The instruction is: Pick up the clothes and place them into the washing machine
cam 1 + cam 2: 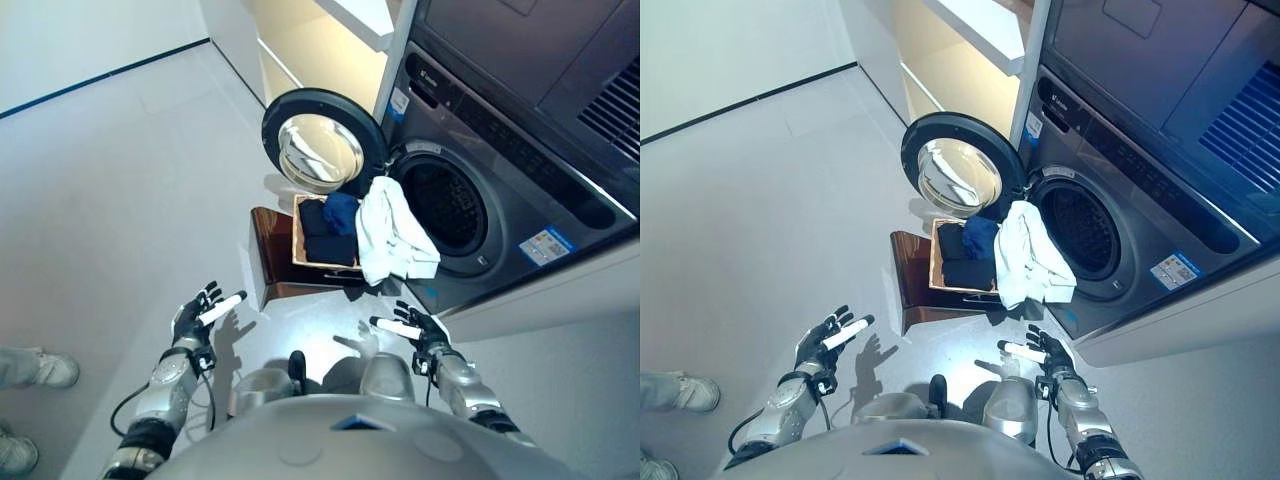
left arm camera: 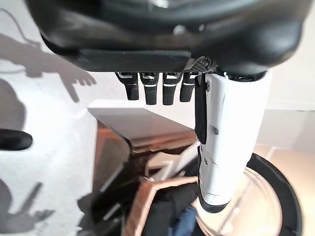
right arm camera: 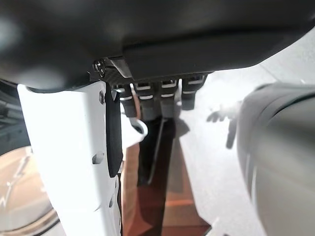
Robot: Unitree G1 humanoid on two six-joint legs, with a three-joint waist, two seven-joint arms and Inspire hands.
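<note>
I see the clothes in two lots. A white garment (image 1: 392,237) hangs over the basket's (image 1: 298,236) edge nearest the washer (image 1: 500,170), and its top reaches the lower rim of the drum opening (image 1: 443,205); I cannot tell whether it rests on that rim or only overlaps it from my angle. Inside the basket lie dark clothes (image 1: 322,235) and a blue piece (image 1: 341,210), bunched so that I cannot separate one item from another. The white garment hides the basket's washer-side edge.

The basket sits on a brown stand (image 1: 272,262), on the floor just in front of the washer. The round door (image 1: 322,145) stands swung open beside the basket, its glass facing me. The drum interior is dark and I make out nothing inside it. The washer's top and far side are cut off by the frame.

Both of my hands hang low over the bare floor, well apart from the clothes. The left hand (image 1: 197,315) has its fingers spread and straight, holding nothing; its wrist view shows the fingers (image 2: 150,91) extended with the white-covered thumb beside them, and the stand and basket beyond. The right hand (image 1: 420,327) is likewise relaxed and empty, fingers (image 3: 162,101) straight in its own wrist view.

At the far left edge a person's shoes (image 1: 35,370) show, cut off by the frame.
</note>
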